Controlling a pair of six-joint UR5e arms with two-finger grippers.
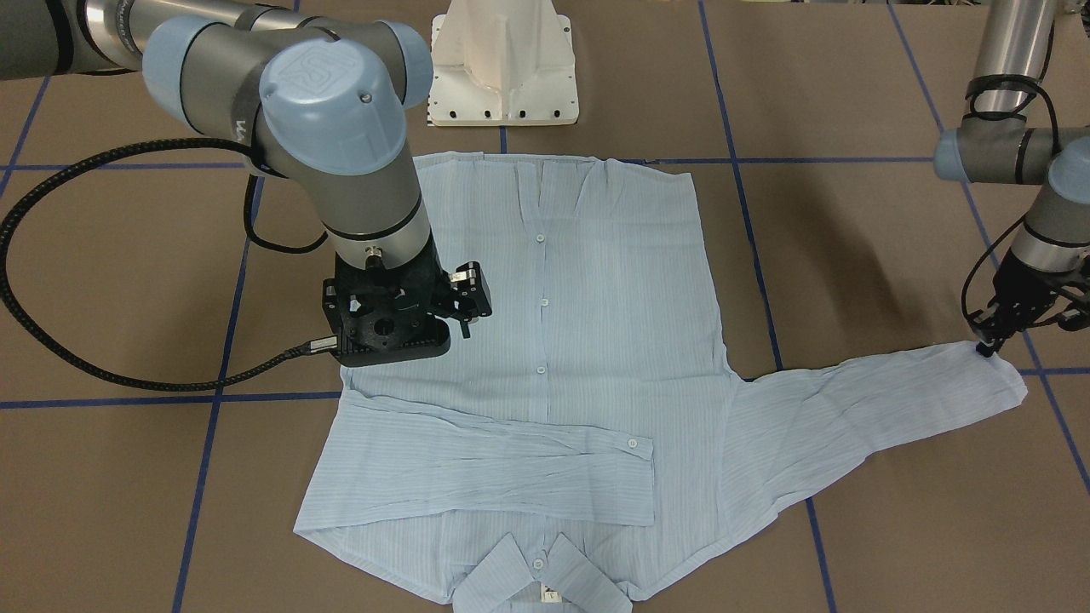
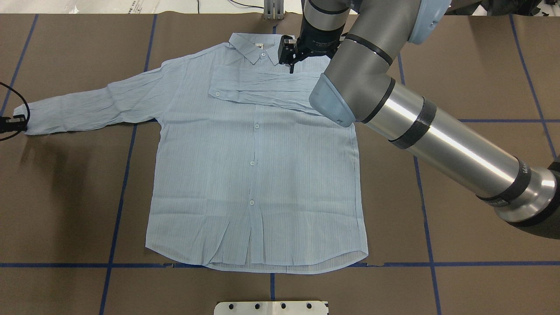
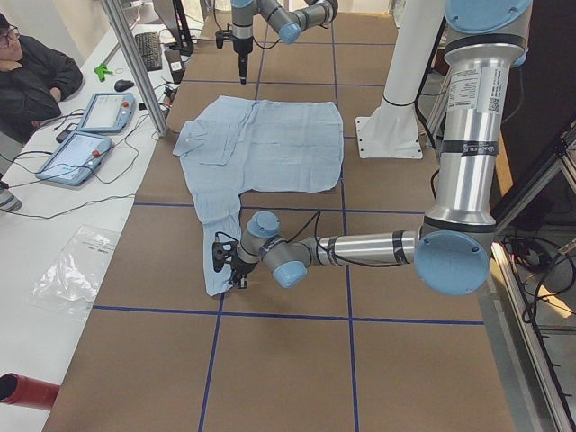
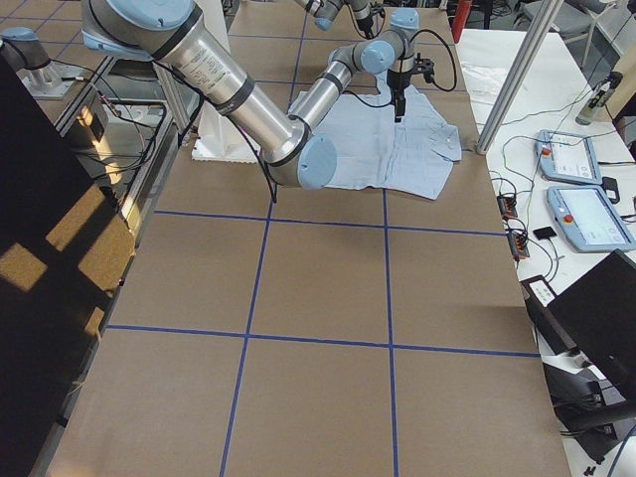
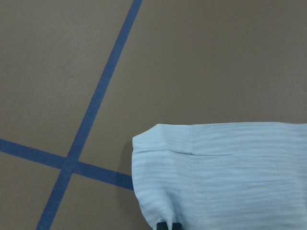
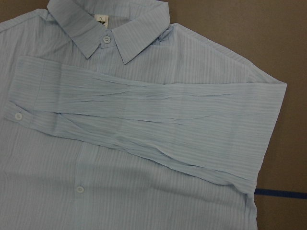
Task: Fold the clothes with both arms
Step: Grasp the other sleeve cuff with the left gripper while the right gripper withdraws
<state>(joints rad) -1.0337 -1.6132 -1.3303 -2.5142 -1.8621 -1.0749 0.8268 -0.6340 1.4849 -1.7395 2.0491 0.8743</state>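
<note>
Left gripper [image 1: 988, 347] is clamped on the cuff of the spread-out sleeve [image 1: 860, 409] near the table [image 2: 481, 210] edge. Right gripper [image 2: 291, 65] hovers above the striped shirt [image 2: 258, 175], fingers wide open, holding nothing. One sleeve [image 2: 262, 89] already lies folded across the chest; the rest remains.

A light blue, finely striped shirt [image 2: 256, 175] lies flat and buttoned on the table, collar away from the robot. One sleeve [image 2: 262, 89] is folded across the chest; the other sleeve [image 2: 94, 107] stretches straight out sideways.
</note>
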